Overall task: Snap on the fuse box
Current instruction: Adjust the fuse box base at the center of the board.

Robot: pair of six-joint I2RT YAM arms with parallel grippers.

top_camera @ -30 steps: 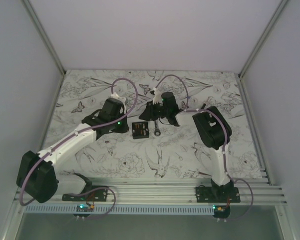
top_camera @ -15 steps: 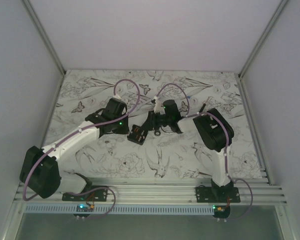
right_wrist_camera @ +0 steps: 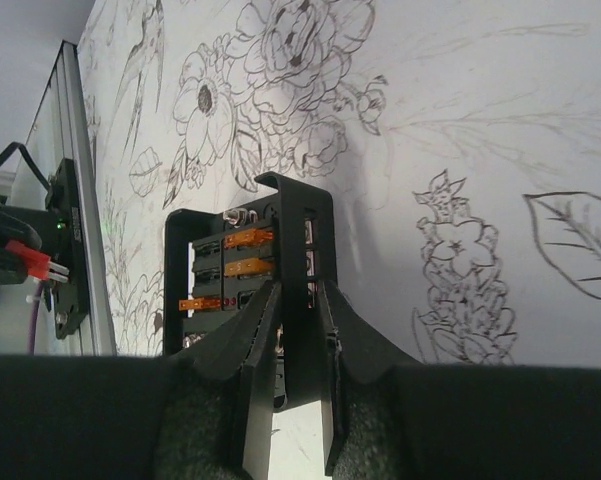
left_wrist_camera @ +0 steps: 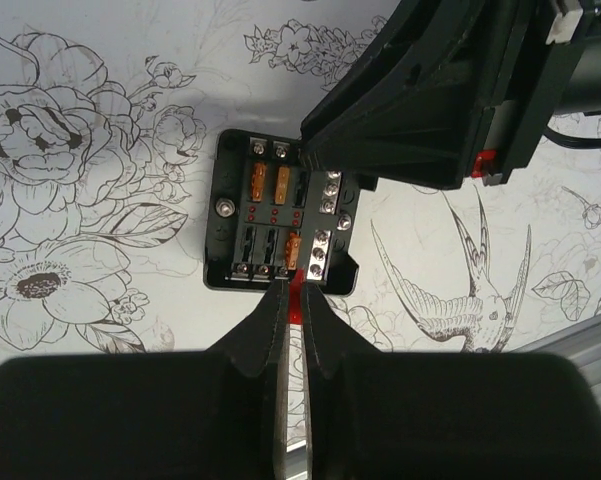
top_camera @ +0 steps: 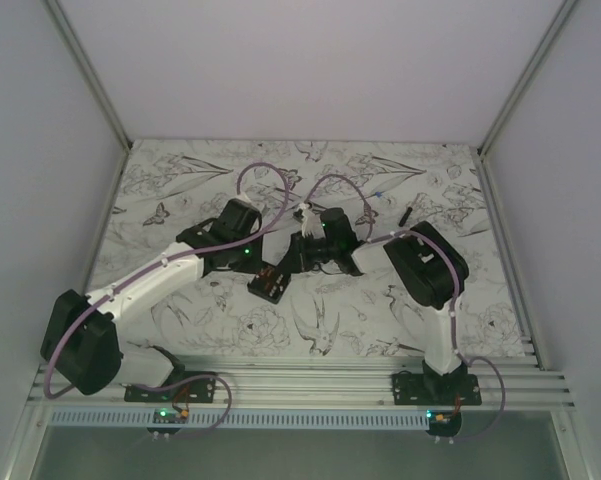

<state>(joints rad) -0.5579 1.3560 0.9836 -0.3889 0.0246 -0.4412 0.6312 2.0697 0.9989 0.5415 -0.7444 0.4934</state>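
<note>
At the centre of the table (top_camera: pixel 180 180), between the two wrists, the fuse box (top_camera: pixel 268 283) lies open side up, turned at a slant to the table edges, with its orange fuses showing.

We find the right gripper (right_wrist_camera: pixel 298 292) the nearer of the two. Its fingers (right_wrist_camera: pixel 260 335) stand astride one side wall (right_wrist_camera: pixel 298 225) of the box, one on the fuse side and one on the outer side. The wall runs straight away from the wrist. We cannot tell whether the pads are clamped on it or just clear of it.

The left gripper (left_wrist_camera: pixel 295 298) is held up above the box, fingertips clear of the rim. Its fingers (left_wrist_camera: pixel 265 325) are pressed almost together on a thin red sliver (left_wrist_camera: pixel 296 305) that we cannot identify.

The box is nearly square, so we judge that the approach side matters more than its long axis. The box lies directly ahead of the left fingertips.
</note>
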